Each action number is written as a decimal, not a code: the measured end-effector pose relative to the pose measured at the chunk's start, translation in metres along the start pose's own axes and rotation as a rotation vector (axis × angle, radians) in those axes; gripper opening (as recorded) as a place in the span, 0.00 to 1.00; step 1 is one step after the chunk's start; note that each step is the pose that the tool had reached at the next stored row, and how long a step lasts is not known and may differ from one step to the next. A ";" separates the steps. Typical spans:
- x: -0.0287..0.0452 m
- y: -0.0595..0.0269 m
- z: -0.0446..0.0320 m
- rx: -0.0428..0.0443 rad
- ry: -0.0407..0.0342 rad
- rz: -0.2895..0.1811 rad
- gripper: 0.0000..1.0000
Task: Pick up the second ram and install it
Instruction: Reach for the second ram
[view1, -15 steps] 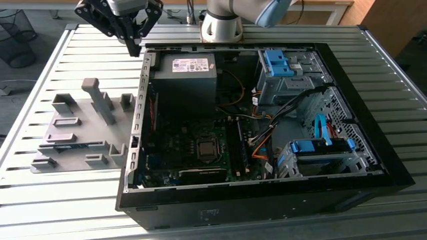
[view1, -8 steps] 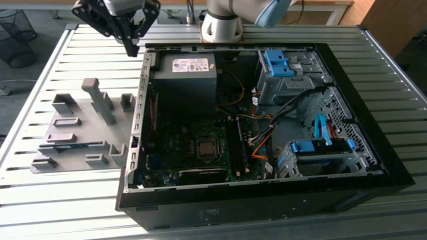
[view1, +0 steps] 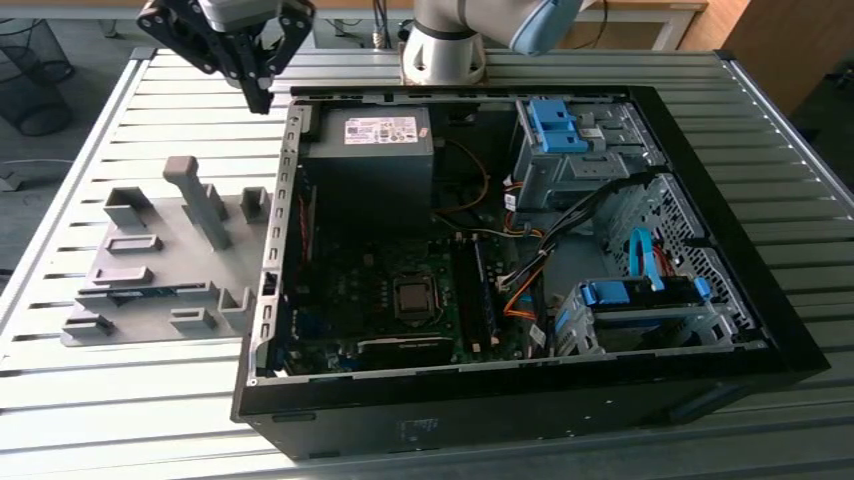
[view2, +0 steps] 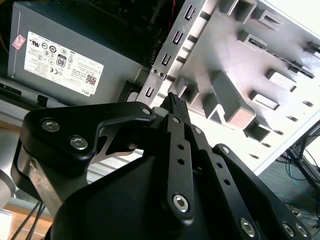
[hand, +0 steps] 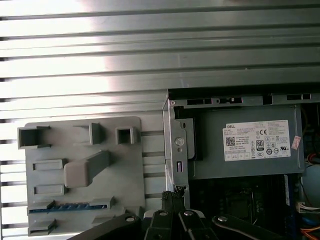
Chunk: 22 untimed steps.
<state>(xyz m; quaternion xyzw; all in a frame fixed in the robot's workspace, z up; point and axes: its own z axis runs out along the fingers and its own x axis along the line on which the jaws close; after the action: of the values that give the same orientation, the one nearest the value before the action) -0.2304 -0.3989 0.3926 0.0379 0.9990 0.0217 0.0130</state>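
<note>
Currently my claw (view1: 258, 98) hangs shut and empty, well apart from the ram (hand: 65, 206), which lies in its holder (hand: 125, 175): not picked, not installed.

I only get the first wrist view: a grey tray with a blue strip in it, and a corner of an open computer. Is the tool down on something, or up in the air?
Observer: Up in the air. In the exterior view the tool hangs above the table, touching nothing, near the computer case's far corner on the exterior view's left.
Operator: What else is inside that computer?
Observer: Along the exterior view's right side of the case sit two blue brackets on metal cages.
Operator: And the grey lump in the middle of my tray?
Observer: In the exterior view it is a tall post, standing higher than everything else on the tray.
</note>
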 end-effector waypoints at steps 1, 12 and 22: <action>0.0005 0.0000 0.0000 -0.0001 0.0000 0.000 0.10; 0.0074 -0.0006 -0.0001 -0.0001 0.0000 0.000 0.10; 0.0153 -0.0012 -0.0002 -0.0001 -0.0001 0.000 0.10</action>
<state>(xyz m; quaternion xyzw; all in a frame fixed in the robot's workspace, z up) -0.2457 -0.3989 0.3924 0.0379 0.9990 0.0217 0.0131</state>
